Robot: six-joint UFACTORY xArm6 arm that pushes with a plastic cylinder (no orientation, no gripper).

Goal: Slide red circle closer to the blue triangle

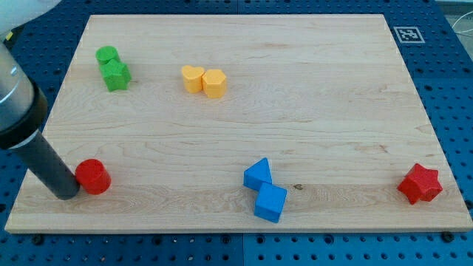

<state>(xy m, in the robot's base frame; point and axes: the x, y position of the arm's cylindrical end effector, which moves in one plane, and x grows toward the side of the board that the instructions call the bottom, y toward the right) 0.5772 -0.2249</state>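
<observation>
At the view's left, our tip [68, 193] rests on the wooden board [295, 111], touching or just beside the left side of the red circle [94, 176]. We carry no claw; the rod ends bare and holds nothing.

The red circle sits near the board's lower left corner. We judge it a small, light, rigid block that should slide easily on the smooth wood. It cannot be gripped; contact belongs on its left face, through its centre line, since an off-centre push would likely let the round side slip off the rod.

Above it stand two green blocks [113, 68], touching each other, and further right two yellow blocks [204, 80], also touching.

The path rightward along the lower board appears open up to the blue triangle [258, 174], which touches a blue cube-like block [270, 202]. The bottom edge runs near this path. A red star [420, 184] lies near the right edge.
</observation>
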